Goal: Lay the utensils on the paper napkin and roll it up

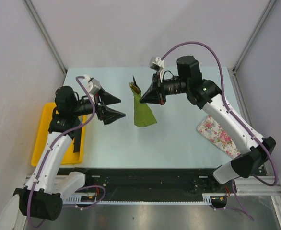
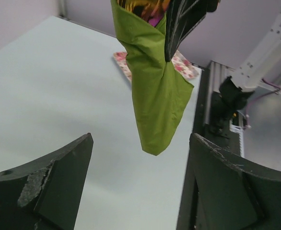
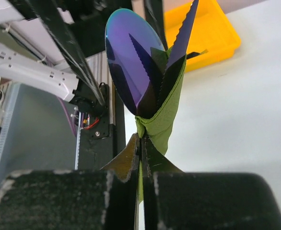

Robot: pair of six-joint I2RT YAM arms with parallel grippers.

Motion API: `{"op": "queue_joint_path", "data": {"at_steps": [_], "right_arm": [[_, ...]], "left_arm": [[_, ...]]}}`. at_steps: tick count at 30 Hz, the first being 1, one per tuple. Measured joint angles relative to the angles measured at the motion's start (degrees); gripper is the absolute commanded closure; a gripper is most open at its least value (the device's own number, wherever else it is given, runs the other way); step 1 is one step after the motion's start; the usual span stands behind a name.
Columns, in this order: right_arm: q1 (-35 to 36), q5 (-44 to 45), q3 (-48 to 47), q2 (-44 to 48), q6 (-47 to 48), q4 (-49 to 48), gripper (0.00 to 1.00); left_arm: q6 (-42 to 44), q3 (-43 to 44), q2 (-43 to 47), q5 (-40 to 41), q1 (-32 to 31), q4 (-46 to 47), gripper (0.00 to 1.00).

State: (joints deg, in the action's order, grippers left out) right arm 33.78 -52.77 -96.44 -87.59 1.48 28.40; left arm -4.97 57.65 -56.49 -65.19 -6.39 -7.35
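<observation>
On my overhead feed the right pincer (image 1: 141, 99) is pressed together on the paper napkin (image 1: 144, 114), pinching it just below its open mouth. The olive-green sheet is wrapped into a loose cone around the utensils (image 1: 135, 85), whose ends stick out of the top. From the right wrist camera I see an oval spoon head (image 3: 126, 62) with a blue-violet sheen (gold where the left wrist camera catches it) and a dark serrated blade (image 3: 183, 33) beside it, both rising out of the green wrap. The two black fingers (image 3: 131, 158) meet flat against the paper.

The bundle hangs over the middle of the pale bench (image 1: 179, 139). Its lower part widens, then ends in a folded corner that looks clear of the surface in the left wrist view.

My left pincer (image 1: 121, 107) is spread wide and holds nothing. It points at the bundle from the left, near it but apart. In its own camera the napkin hangs between and beyond the two fingers (image 2: 59, 182), without touching them.

A yellow tray (image 1: 42, 139) sits at the bench's left edge under the left arm. A floral cloth (image 1: 217, 134) lies on the right side under the right arm.
</observation>
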Motion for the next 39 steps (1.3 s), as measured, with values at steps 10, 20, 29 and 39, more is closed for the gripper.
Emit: {"op": "queue_joint_path", "data": {"at_steps": [10, 20, 29, 39], "right_arm": [[9.33, 6.12, 4.79, 6.73, 10.08, 3.04, 1.00], [15.56, 10.78, 5.70, 8.22, 15.15, 3.58, 1.00], [17.14, 13.46, 7.34, 9.29, 16.22, 3.34, 1.00], [17.49, 16.22, 9.27, 11.37, 15.06, 2.12, 0.69]], "left_arm": [[-6.38, -9.20, 4.42, -0.96, -8.81, 13.49, 0.26], [-11.61, -13.73, 5.66, 0.57, -15.80, 24.15, 0.39], [-16.70, -16.74, 6.60, 1.09, -17.55, 31.41, 0.71], [-18.03, -17.35, 6.54, 2.08, -18.14, 33.29, 1.00]]}}
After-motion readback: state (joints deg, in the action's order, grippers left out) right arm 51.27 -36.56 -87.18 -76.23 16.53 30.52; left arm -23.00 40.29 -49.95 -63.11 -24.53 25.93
